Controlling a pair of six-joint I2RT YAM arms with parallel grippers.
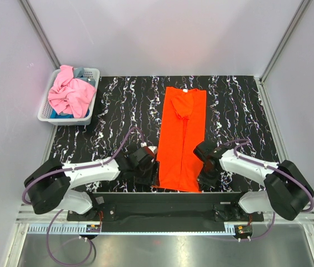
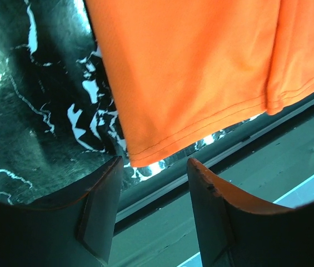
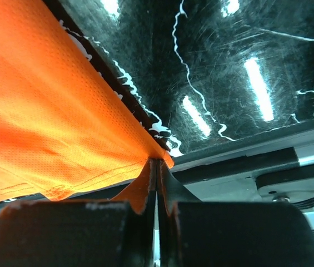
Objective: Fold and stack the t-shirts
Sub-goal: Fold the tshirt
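The orange t-shirt (image 1: 182, 139) lies on the black marbled mat (image 1: 118, 105), folded into a long narrow strip with its hem toward me. My right gripper (image 1: 207, 179) is shut on the hem's right corner, as the right wrist view (image 3: 157, 162) shows, with the orange cloth (image 3: 45, 122) pinched at the fingertips. My left gripper (image 1: 153, 176) is open at the hem's left corner; in the left wrist view (image 2: 154, 162) the orange cloth (image 2: 201, 72) ends just beyond the fingertips. The pink t-shirt (image 1: 70, 94) and the blue-grey one (image 1: 79, 72) lie crumpled in the basket.
The white lattice basket (image 1: 44, 105) stands at the mat's far left corner. The black front rail (image 1: 168, 200) runs just below the shirt's hem, between the arm bases. Grey walls enclose the table on three sides.
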